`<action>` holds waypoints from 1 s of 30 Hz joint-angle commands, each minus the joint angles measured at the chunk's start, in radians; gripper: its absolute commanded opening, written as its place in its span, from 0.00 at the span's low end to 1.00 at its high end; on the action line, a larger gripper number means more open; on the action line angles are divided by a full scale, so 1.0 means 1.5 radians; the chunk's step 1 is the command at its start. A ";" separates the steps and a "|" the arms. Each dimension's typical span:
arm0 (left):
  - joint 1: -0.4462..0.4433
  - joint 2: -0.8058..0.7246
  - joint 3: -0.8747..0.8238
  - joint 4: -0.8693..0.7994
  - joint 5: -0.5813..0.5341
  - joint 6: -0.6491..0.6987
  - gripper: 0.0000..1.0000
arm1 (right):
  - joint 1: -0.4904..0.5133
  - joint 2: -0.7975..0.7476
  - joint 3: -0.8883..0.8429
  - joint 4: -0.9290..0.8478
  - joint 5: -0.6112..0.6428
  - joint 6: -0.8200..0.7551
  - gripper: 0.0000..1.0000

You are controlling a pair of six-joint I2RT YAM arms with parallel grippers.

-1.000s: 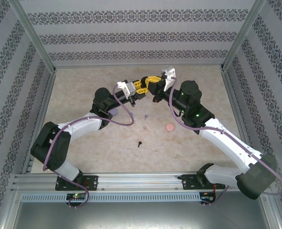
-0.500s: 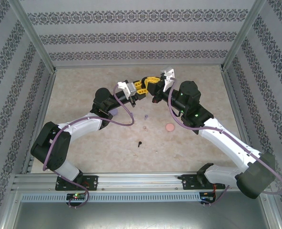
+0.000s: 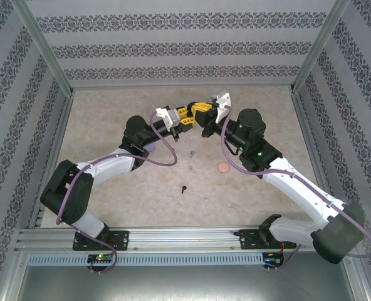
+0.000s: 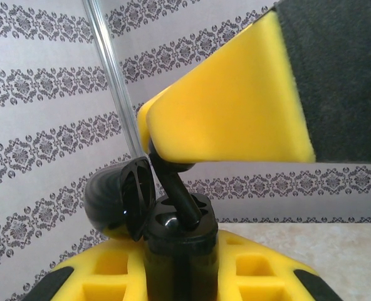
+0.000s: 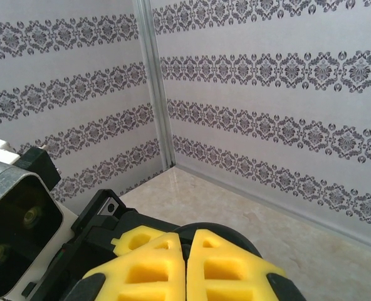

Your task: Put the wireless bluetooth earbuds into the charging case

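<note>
While my left gripper (image 4: 179,276) clamps the open black case (image 4: 173,235) upright, lid hinged back, my right gripper (image 5: 185,251) is pinched narrow on a black earbud (image 4: 178,191) with its stem angled down into the case's well. On the table (image 3: 110,106) lie the others: a lilac bud (image 3: 192,152), a pink bud (image 3: 191,167) and a second black bud (image 3: 183,188), well apart from the pink case (image 3: 223,167).

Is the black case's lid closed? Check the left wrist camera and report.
No, the black case has its lid swung open to the side, and a black earbud pokes into its top.
</note>
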 commanded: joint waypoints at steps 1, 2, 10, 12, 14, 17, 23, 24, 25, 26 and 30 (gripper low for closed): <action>-0.003 -0.011 0.039 0.044 -0.022 -0.014 0.00 | 0.000 -0.007 -0.022 -0.045 -0.006 -0.037 0.01; -0.003 -0.010 0.041 0.041 -0.022 -0.015 0.00 | 0.002 -0.008 -0.023 -0.048 -0.005 -0.041 0.00; -0.003 -0.002 0.049 0.045 -0.035 -0.027 0.00 | 0.027 0.003 -0.019 -0.072 0.002 -0.072 0.00; -0.003 0.000 0.052 0.045 -0.039 -0.032 0.00 | 0.034 0.004 -0.025 -0.072 0.005 -0.075 0.00; -0.003 0.002 0.055 0.047 -0.042 -0.038 0.00 | 0.041 0.006 -0.029 -0.073 0.012 -0.076 0.00; -0.004 0.004 0.056 0.054 -0.050 -0.046 0.00 | 0.050 0.009 -0.037 -0.072 0.027 -0.079 0.00; -0.003 0.007 0.059 0.054 -0.058 -0.058 0.00 | 0.052 0.015 -0.040 -0.070 0.045 -0.075 0.05; -0.003 0.008 0.060 0.052 -0.058 -0.059 0.00 | 0.052 0.015 -0.040 -0.069 0.049 -0.073 0.07; -0.003 0.007 0.060 0.049 -0.058 -0.059 0.00 | 0.052 0.016 -0.039 -0.069 0.052 -0.070 0.09; -0.003 0.008 0.060 0.047 -0.060 -0.060 0.00 | 0.052 0.017 -0.037 -0.068 0.054 -0.068 0.12; -0.003 0.010 0.058 0.046 -0.060 -0.065 0.00 | 0.053 0.014 -0.036 -0.063 0.066 -0.062 0.20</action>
